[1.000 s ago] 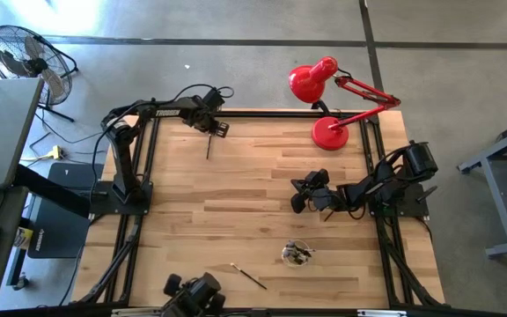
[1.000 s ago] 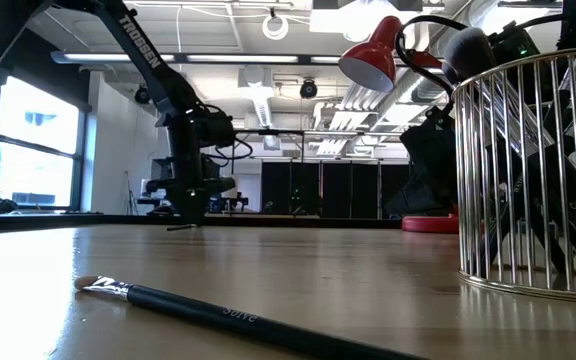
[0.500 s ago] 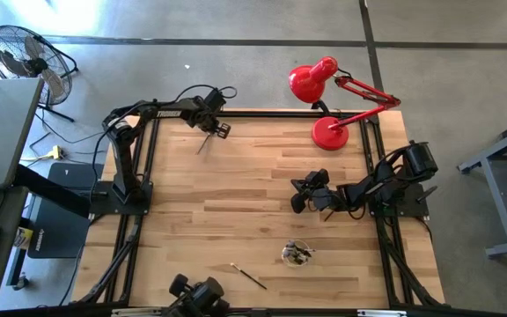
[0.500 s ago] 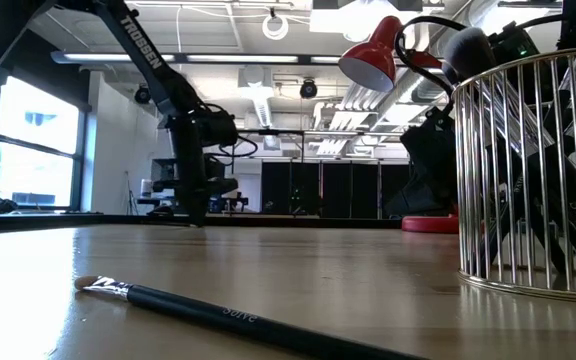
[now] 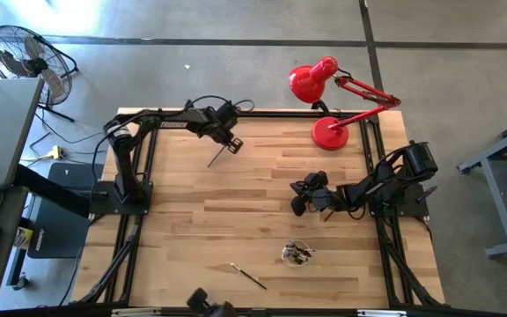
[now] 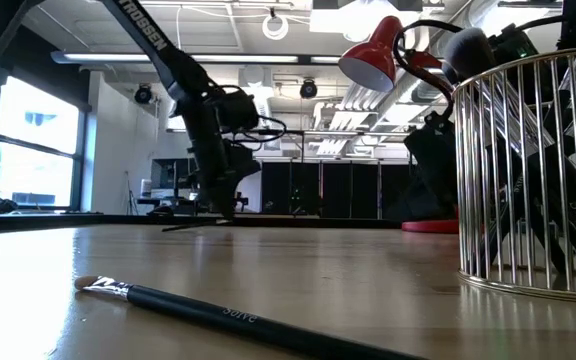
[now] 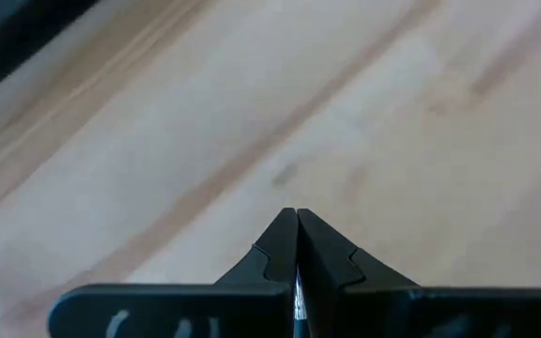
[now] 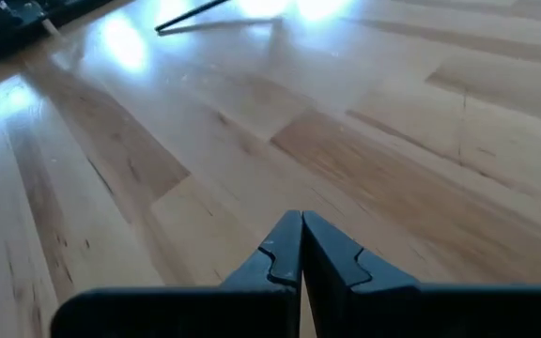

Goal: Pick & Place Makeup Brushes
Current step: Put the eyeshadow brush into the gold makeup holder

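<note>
My left gripper (image 5: 232, 143) is over the table's far middle, shut on a thin dark makeup brush (image 5: 216, 158) that slants away from it toward the near left. A second brush (image 5: 250, 276) lies flat on the table near the front edge; the low view shows it close by as a dark handle with a pale tip (image 6: 238, 318). A wire cup (image 5: 296, 254) stands upright near it and holds several more brushes. My right gripper (image 5: 295, 197) waits shut at the table's right middle, touching nothing. My left gripper pinches the brush between its two shut fingers (image 7: 280, 246). Only a thin silvery sliver of the brush (image 7: 298, 299) shows in the seam, so which part it has cannot be told. The brush (image 6: 196, 223) hangs slanted below the gripper. I cannot tell whether its low end touches the table.
A red desk lamp (image 5: 328, 132) stands on its round base at the far right corner. Black frame rails (image 5: 152, 150) run along the table's left and right sides. Bare wood (image 5: 236, 220) lies between the left gripper and the wire cup (image 6: 533, 170).
My left gripper has gone toward the table's right edge and a little toward the near edge. The brush lay on the table pointing toward the near edge. It has gone along with the gripper and now slants away from it.
</note>
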You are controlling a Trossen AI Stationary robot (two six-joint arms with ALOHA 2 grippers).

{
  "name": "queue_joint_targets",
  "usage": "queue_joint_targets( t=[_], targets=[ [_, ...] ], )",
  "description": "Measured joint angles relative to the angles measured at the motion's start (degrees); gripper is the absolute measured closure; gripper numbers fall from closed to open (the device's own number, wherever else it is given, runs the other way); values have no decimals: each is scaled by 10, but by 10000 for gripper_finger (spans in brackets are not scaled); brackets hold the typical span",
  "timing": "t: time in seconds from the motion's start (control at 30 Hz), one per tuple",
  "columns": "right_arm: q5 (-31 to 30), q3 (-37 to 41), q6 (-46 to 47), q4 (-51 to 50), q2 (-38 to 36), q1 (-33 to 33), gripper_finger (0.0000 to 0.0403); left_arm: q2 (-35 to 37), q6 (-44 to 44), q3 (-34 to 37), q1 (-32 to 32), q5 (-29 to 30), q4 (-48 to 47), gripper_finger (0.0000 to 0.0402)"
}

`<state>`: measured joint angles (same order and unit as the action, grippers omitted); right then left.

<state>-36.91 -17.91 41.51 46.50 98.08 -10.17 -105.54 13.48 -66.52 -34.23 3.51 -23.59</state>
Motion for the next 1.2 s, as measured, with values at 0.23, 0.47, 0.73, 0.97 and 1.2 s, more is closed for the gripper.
queue_joint_targets(
  t=[0.23, 0.47, 0.73, 0.97, 1.2],
  targets=[
    [-1, 0, 6, -8, 0, 0, 400, 65, -8, 0, 50, -4, 5, 401],
    [-1, 0, 5, -15, 0, 0, 401, 195, -12, 105, 133, -20, 165, 401],
    [-17, 0, 6, -16, 0, 0, 401, 325, 51, 346, 238, -41, 568, 401],
    [-24, 0, 11, -8, 0, 0, 399, 292, 7, 444, 339, -1, 903, 401],
    [-33, 0, 11, 1, 0, 0, 400, 199, -33, 396, 413, -10, 1008, 401]
  ],
)
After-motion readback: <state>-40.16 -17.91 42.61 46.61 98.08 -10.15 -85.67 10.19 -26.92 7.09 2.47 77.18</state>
